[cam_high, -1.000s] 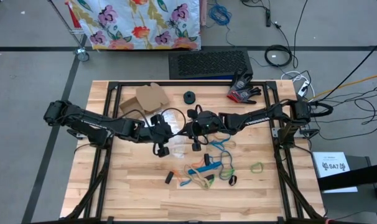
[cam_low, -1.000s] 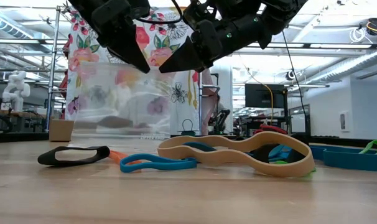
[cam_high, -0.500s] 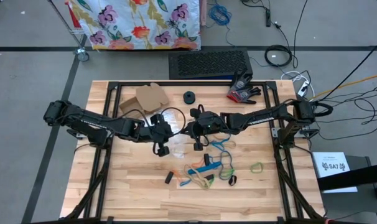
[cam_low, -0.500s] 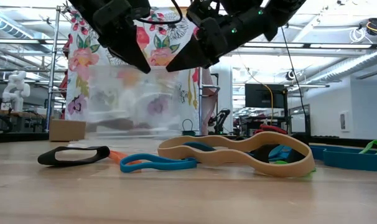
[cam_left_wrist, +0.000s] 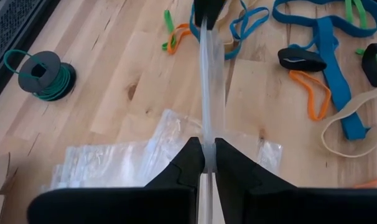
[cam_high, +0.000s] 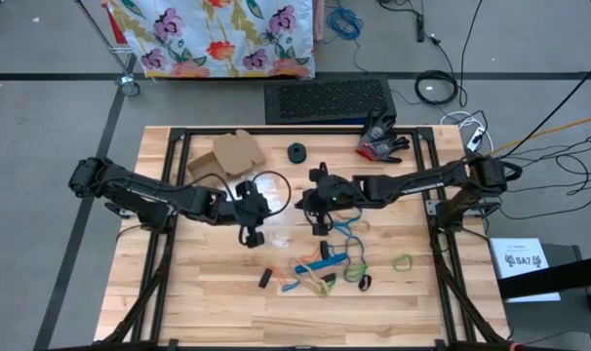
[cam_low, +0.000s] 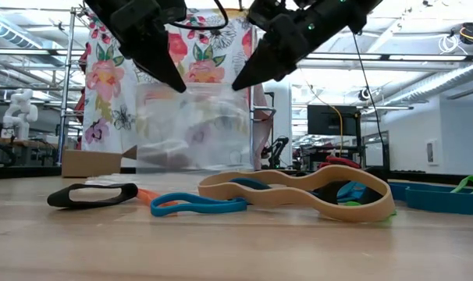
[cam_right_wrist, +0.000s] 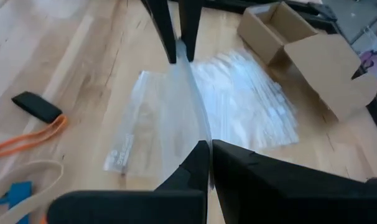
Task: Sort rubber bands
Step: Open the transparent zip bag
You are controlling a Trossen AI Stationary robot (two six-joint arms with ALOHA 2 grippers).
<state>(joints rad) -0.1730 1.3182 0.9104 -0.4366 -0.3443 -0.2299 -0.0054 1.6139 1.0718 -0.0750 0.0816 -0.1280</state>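
Both grippers are shut on one clear plastic bag (cam_low: 193,125) that hangs between them above the table's middle. My left gripper (cam_high: 256,216) holds one upper corner and my right gripper (cam_high: 318,213) the other. The rubber bands (cam_high: 325,268) lie loose on the wood nearer the near edge: blue, orange, tan and black loops in a heap, with a green one (cam_high: 403,261) apart to the right. In the low view a black band (cam_low: 92,193), a blue band (cam_low: 197,205) and a big tan band (cam_low: 299,191) lie flat in front. My left gripper (cam_left_wrist: 204,163) pinches the bag's top edge at one end (cam_left_wrist: 205,140) between its two fingers, pointing down and slanting toward the right gripper. The bag hangs below, its top edge stretched straight to the other gripper. My right gripper (cam_right_wrist: 210,152) pinches the top edge's other end (cam_right_wrist: 204,134) between its two fingers, slanting down toward the left gripper. The film hangs below it.
A stack of clear bags (cam_right_wrist: 251,93) and one single bag (cam_right_wrist: 129,146) lie flat under the grippers. An open cardboard box (cam_high: 232,151), a dark spool (cam_high: 296,152) and a black-and-red glove (cam_high: 381,141) sit toward the far edge. Bare wood lies near the left and near edges.
My right gripper has moved toward the table's right, away from the left gripper, which has kept still. The gap between the two has widened, and the bag's top edge is drawn out straight between them.
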